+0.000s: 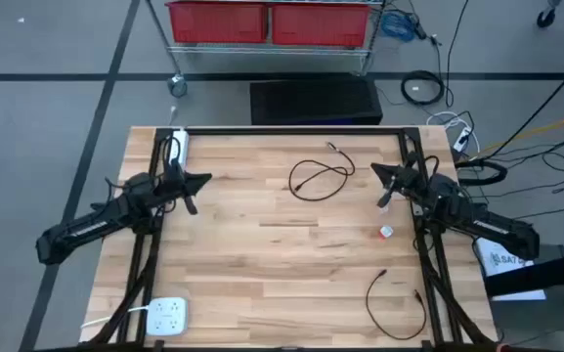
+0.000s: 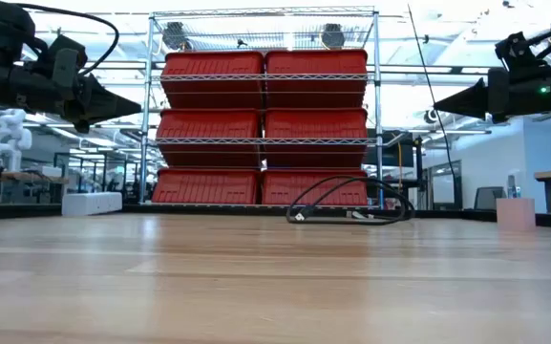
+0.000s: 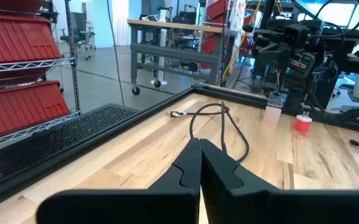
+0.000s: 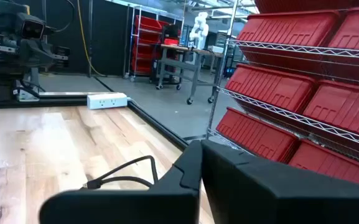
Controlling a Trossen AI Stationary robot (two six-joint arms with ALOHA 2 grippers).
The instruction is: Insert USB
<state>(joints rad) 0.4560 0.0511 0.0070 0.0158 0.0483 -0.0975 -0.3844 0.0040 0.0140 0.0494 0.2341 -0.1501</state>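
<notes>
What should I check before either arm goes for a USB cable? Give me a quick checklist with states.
1. Left gripper empty and shut, raised over the table's left side: ok.
2. Right gripper empty and shut, raised on the right: ok.
3. Black cable lies free mid-table, unobstructed: ok.
4. Second cable near the front right, clear of the arms: ok.
5. White power strip at the front left: outlets facing up.
6. Jaws open for a grasp: not ok.

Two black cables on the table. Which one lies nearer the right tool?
The looped cable at the table's far middle, just inboard of the right tool. The other cable lies at the near right edge, well in front of that arm.
</notes>
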